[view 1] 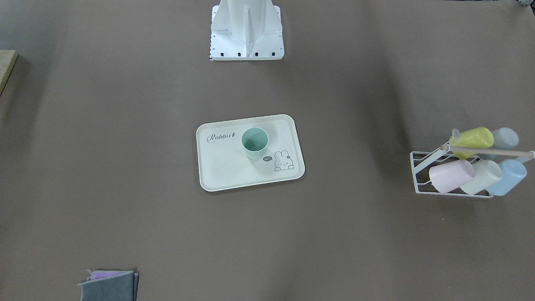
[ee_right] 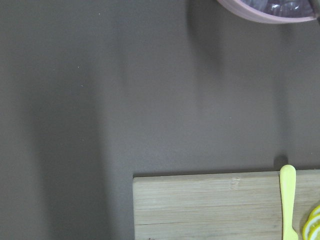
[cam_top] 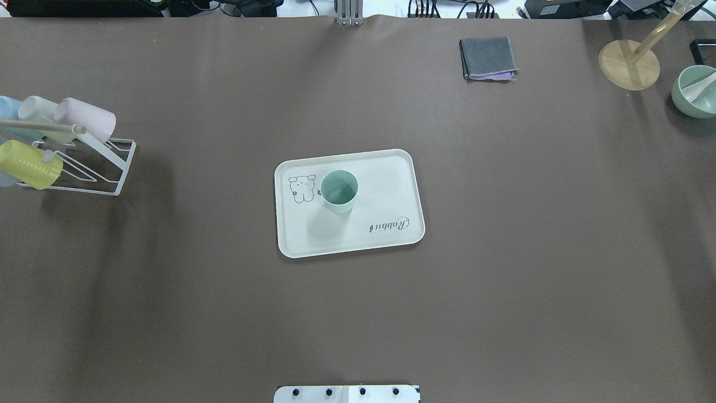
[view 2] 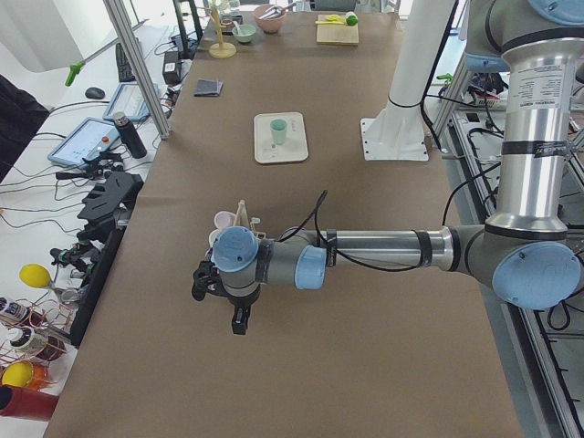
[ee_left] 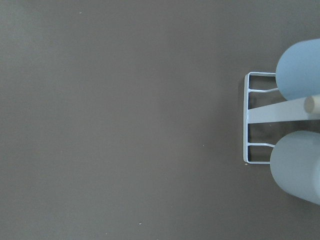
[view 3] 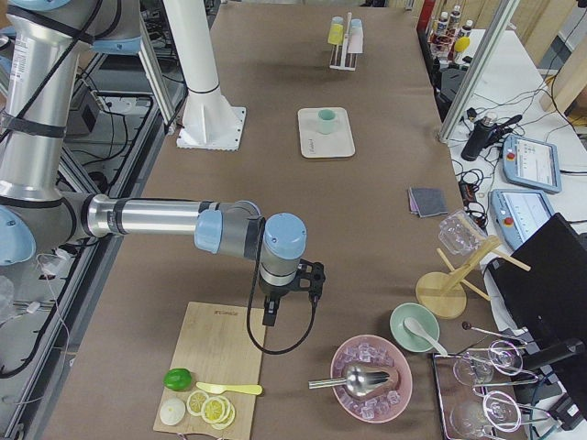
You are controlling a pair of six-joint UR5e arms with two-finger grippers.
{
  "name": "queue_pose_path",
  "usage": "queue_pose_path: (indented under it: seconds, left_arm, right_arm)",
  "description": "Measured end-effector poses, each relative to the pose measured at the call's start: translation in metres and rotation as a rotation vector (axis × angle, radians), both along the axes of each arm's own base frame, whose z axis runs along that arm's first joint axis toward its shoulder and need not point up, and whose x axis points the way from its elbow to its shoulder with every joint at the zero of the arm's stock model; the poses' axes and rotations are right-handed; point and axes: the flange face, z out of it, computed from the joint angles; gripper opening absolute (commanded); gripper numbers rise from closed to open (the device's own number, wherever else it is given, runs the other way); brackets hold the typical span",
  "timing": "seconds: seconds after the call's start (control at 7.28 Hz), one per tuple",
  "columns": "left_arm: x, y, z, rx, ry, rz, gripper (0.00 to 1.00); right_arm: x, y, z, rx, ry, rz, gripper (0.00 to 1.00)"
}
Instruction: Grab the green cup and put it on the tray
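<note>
The green cup [view 1: 255, 143] stands upright on the cream Rabbit tray [view 1: 225, 173] at the table's middle. Both also show in the overhead view, cup [cam_top: 339, 191] and tray [cam_top: 313, 238], and small in the side views, cup [view 2: 279, 130] and tray. No gripper is near them. My left gripper [view 2: 217, 294] hangs over the table beside the cup rack, seen only in the exterior left view. My right gripper [view 3: 292, 282] hangs near the cutting board, seen only in the exterior right view. I cannot tell whether either is open or shut.
A white wire rack [cam_top: 106, 168] with a yellow cup [cam_top: 25, 163] and pastel cups stands at the robot's left. A folded grey cloth [cam_top: 486, 57], a wooden stand [cam_top: 629, 64] and a green bowl [cam_top: 693, 89] lie far right. A cutting board [view 3: 220, 362] and a pink bowl [view 3: 371, 367] sit near my right arm.
</note>
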Motion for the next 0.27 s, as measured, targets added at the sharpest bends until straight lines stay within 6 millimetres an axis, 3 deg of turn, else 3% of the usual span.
queue_pose_path:
  seconds: [0.27]
  left_arm:
    - [-0.0003, -0.0005, -0.0028, 0.006, 0.0, 0.0, 0.98]
  right_arm:
    - [0.0003, -0.0013, 0.003, -0.007, 0.001, 0.003, 1.0]
